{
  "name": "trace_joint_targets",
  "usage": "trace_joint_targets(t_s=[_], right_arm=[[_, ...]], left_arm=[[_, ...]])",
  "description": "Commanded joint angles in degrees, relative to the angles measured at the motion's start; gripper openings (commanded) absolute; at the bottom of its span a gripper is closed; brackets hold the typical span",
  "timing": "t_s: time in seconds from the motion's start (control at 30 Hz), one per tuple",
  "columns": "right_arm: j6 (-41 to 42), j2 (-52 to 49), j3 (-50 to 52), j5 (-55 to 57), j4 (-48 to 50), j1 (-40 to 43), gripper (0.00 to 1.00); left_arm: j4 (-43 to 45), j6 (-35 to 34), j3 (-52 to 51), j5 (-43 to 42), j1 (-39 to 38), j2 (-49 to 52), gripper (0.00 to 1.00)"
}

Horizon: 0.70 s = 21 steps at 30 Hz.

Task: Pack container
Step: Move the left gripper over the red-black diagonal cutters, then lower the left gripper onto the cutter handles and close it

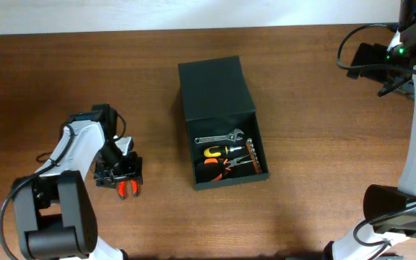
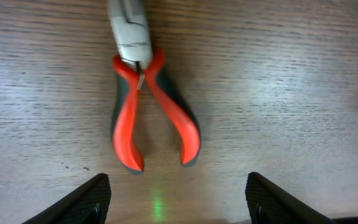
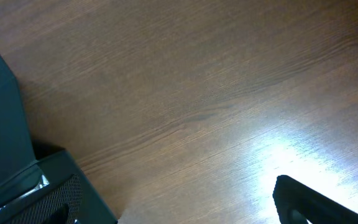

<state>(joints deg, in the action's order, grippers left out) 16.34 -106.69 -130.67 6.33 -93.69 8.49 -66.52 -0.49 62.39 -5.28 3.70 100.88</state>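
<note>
Overhead, the container [image 1: 214, 87] sits mid-table, its long axis running near to far and its flap lying open on the far side. Inside I see a wrench [image 1: 221, 137], a yellow screwdriver [image 1: 217, 151], orange pliers [image 1: 224, 167] and a bit rack [image 1: 255, 154]. The left wrist view shows my left gripper [image 2: 176, 208] spread wide, just short of the red pliers [image 2: 151, 118]. The right wrist view catches the container's corner; my right gripper [image 1: 368, 58] stands apart and empty.

Left tool [image 2: 176, 200] jaws apart, right tool [image 1: 365, 58] likewise
</note>
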Motion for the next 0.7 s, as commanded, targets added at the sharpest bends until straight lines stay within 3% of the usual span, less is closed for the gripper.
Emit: trace_joint_targets(t_s=[0.0,0.27,0.67], right_arm=[[0.17,0.46,0.07,-0.11,0.00,0.20,0.99],[0.17,0.46,0.07,-0.11,0.00,0.20,0.99],[0.17,0.46,0.07,-0.11,0.00,0.20,0.99]], left_arm=[[0.44,-3.06,-0.33,0.61,-1.92,0.35,0.71],[1.88,-7.67,-0.33,0.83,-6.40,0.35,0.72],[4.57,-14.75,-0.50,0.83,-6.67,0.35,0.68]])
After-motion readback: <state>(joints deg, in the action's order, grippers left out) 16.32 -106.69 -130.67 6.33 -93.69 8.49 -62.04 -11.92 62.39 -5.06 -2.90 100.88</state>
